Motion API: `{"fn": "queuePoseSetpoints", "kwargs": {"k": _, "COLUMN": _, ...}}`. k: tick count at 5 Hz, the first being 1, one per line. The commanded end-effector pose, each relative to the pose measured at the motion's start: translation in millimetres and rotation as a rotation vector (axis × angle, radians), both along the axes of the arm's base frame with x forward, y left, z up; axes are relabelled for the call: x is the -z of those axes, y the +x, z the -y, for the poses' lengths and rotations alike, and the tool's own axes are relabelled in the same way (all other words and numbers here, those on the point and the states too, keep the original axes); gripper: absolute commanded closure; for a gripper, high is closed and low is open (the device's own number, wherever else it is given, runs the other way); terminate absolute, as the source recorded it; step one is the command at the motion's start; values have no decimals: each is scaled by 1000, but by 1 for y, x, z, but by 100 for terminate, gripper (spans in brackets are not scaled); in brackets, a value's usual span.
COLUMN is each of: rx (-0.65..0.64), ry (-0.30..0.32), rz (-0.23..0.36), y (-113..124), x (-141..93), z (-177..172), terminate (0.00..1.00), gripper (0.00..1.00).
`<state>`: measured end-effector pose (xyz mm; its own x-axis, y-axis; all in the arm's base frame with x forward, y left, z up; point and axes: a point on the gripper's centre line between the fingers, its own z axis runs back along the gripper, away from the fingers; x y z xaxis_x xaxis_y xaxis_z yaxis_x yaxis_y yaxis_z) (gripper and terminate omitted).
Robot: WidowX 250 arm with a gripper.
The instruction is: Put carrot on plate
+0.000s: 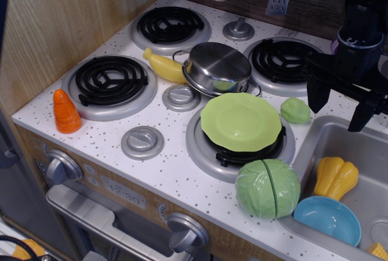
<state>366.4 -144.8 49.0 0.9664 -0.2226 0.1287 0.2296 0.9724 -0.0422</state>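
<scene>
Your small bright orange ridged plastic carrot [66, 112] stands upright at the bench's [176, 173] front-left edge, just beside the left-front coil burner [110, 82]. The round light green plastic plate [240, 121], glossy with a wavy rim, sits on the right-front burner. Black fingers [318, 97] are spread apart, empty, above the steel sink [370, 152], well apart from the carrot

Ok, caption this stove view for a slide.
Open gripper hovers above the sink; carrot stands at the far left, plate empty.
</scene>
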Motion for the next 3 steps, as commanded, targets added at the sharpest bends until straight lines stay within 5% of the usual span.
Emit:
{"fn": "queuePoseSetpoints", "kwargs": {"k": 1, "rx": 0, "ry": 0, "rz": 0, "y": 0, "x": 0, "z": 0, "terminate": 0, "gripper": 0}}
{"fn": "queuePoseSetpoints", "kwargs": {"k": 2, "rx": -25, "ry": 88, "rz": -41, "y": -2, "x": -18, "z": -24, "terminate": 0, "gripper": 0}}
{"fn": "queuePoseSetpoints", "kwargs": {"k": 3, "rx": -122, "ry": 243, "rz": -57, "y": -9, "x": -43, "z": -46, "terminate": 0, "gripper": 0}}
